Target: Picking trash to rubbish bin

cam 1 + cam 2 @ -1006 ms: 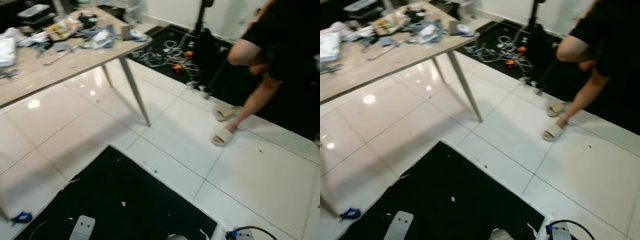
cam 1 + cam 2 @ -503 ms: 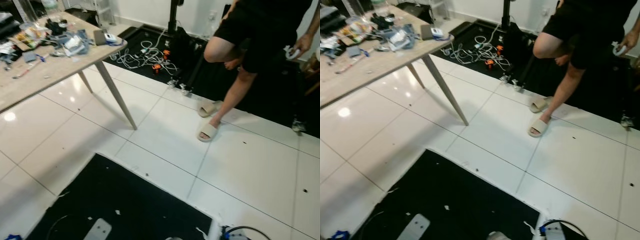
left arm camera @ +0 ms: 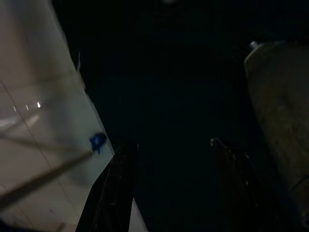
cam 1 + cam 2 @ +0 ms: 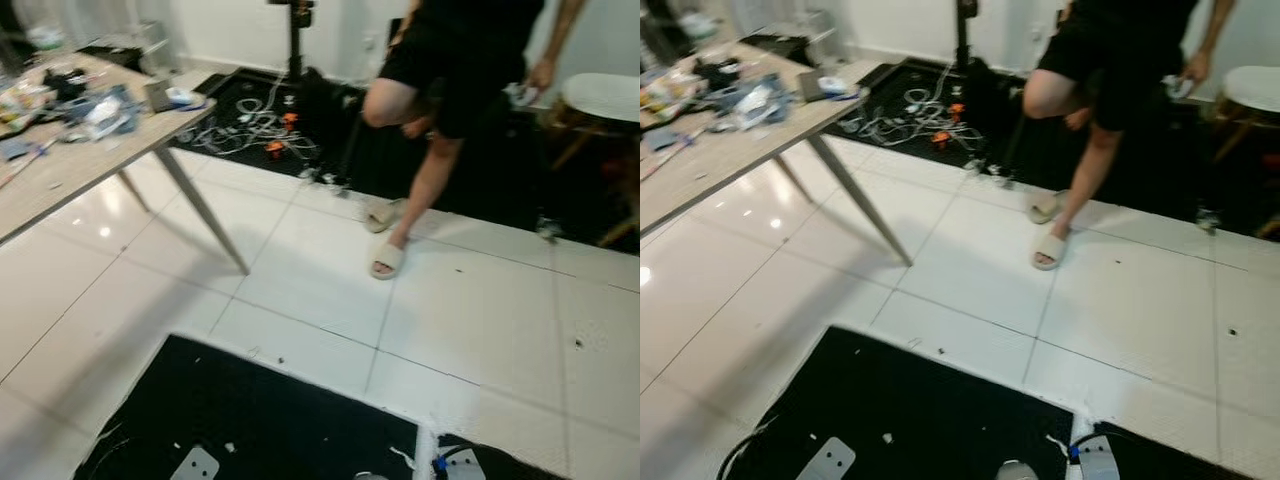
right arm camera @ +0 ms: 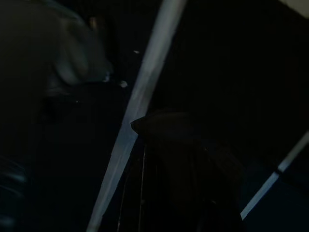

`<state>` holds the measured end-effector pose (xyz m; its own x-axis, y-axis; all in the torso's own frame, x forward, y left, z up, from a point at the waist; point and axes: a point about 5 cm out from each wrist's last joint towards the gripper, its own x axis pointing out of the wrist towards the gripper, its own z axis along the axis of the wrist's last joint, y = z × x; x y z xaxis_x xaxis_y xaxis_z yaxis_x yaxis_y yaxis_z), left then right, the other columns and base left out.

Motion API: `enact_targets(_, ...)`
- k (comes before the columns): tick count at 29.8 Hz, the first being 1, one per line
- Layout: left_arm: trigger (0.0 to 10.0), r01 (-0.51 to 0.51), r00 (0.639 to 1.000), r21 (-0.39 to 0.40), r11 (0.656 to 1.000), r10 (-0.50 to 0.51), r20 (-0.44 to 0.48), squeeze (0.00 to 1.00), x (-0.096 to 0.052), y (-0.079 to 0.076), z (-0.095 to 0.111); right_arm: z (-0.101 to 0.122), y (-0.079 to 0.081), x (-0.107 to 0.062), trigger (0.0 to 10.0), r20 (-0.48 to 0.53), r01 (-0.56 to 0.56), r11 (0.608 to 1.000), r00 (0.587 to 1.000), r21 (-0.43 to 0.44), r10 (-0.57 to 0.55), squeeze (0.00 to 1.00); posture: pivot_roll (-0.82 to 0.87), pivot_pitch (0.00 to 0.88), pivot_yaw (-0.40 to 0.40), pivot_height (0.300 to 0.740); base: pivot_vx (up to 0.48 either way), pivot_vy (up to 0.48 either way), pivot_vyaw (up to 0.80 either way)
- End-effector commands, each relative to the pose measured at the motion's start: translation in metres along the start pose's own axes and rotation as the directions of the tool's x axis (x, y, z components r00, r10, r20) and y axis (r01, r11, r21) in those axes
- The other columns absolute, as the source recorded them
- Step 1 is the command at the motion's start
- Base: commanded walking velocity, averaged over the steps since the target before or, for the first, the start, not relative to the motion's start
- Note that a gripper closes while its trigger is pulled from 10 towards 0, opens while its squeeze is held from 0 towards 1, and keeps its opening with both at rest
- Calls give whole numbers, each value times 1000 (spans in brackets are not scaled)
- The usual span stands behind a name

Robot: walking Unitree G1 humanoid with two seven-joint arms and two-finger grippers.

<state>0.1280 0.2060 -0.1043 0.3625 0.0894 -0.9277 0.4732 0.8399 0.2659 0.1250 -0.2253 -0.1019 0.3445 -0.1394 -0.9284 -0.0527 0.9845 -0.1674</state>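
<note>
A wooden table (image 4: 60, 170) at the left carries a clutter of wrappers, packets and small items (image 4: 95, 108). Small white scraps (image 4: 229, 447) lie on the black floor mat (image 4: 270, 420) just before me. In the left wrist view my left gripper (image 3: 171, 142) hangs open over that dark mat, beside white tile with a small blue object (image 3: 97, 141) on it. The right wrist view is very dark; my right gripper (image 5: 183, 159) is only a dim black shape.
A person in black (image 4: 455, 60) stands on one leg on the white tiles, one foot in a beige slipper (image 4: 386, 259), another slipper (image 4: 380, 213) behind it. Tangled cables (image 4: 250, 125) lie on a far mat. A white round stool (image 4: 605, 95) stands at the right.
The camera has swung to the right: the table has slid toward the left edge and the person now stands near the middle. The stool has come into view.
</note>
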Motion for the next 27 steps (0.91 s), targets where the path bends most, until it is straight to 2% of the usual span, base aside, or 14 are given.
enact_targets(1,10000,8,1000,11,1000,-7,-18,0,-1,-1,-6,-5,3,0,10000,-20,-9,1000,1000,-3,9,0,-4,86,58,740,0,0,-744)
enact_targets(27,10000,21,1000,15,1000,-21,-12,0,0,-3,-4,-8,2,0,10000,-25,-9,1000,1000,-26,8,0,0,85,66,740,0,0,-744)
